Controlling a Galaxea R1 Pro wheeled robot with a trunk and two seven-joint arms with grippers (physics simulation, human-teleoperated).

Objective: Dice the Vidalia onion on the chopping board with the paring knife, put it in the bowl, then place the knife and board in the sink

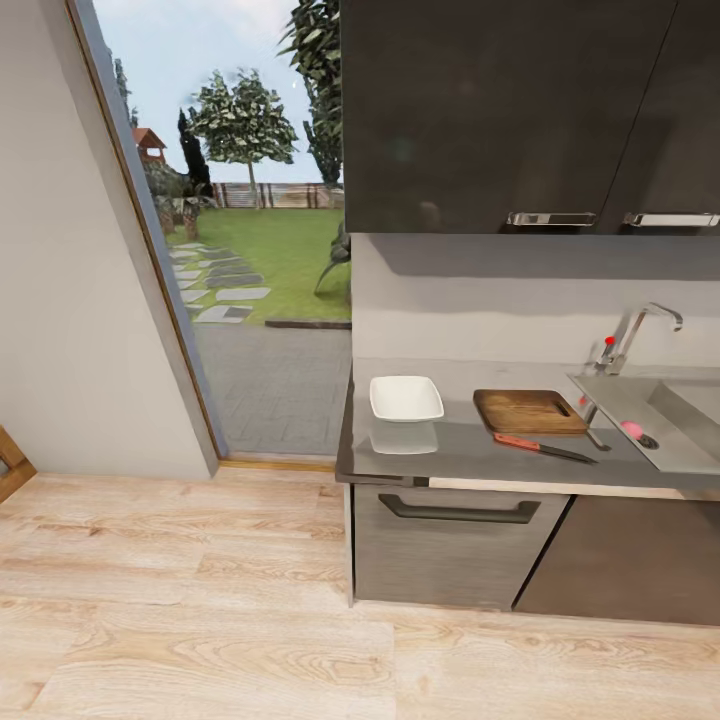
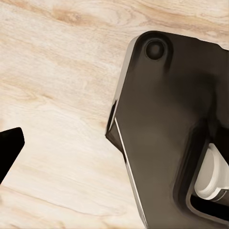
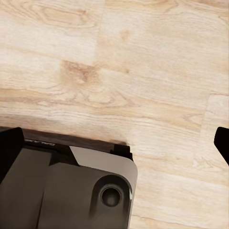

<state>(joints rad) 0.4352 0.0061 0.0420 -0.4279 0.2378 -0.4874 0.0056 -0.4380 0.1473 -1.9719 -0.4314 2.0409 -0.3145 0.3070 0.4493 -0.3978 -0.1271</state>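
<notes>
Hanging low, both my arms point down at the wooden floor (image 3: pixel 143 71), with part of my own dark base (image 3: pixel 71 191) showing under each wrist. Of my left pincer (image 2: pixel 7 150) I see a single dark fingertip, so I cannot tell whether that pincer is apart or together, and of my right pincer (image 3: pixel 222 143) I see both fingertips, wide apart; neither appears to carry anything.

Farther out, the countertop (image 1: pixel 450 445) stands ahead and to my right, well apart from me. The bowl (image 1: pixel 405 397) sits near its left end, the chopping board (image 1: pixel 528 410) to the right of it, and the paring knife (image 1: pixel 540 446) lies just in front of the board, toward the front edge, blade pointing at the sink (image 1: pixel 665 420). The Vidalia onion (image 1: pixel 631 430) rests low in the basin beside the drain, below the tap (image 1: pixel 630 340).

Nothing is begun, I judge; I must first drive closer. The risk lies there: the sink runs off the right edge of my head view, so stopping short or too far left would leave the onion out of my right arm's reach. Reaching over the front edge could also sweep the knife off.
</notes>
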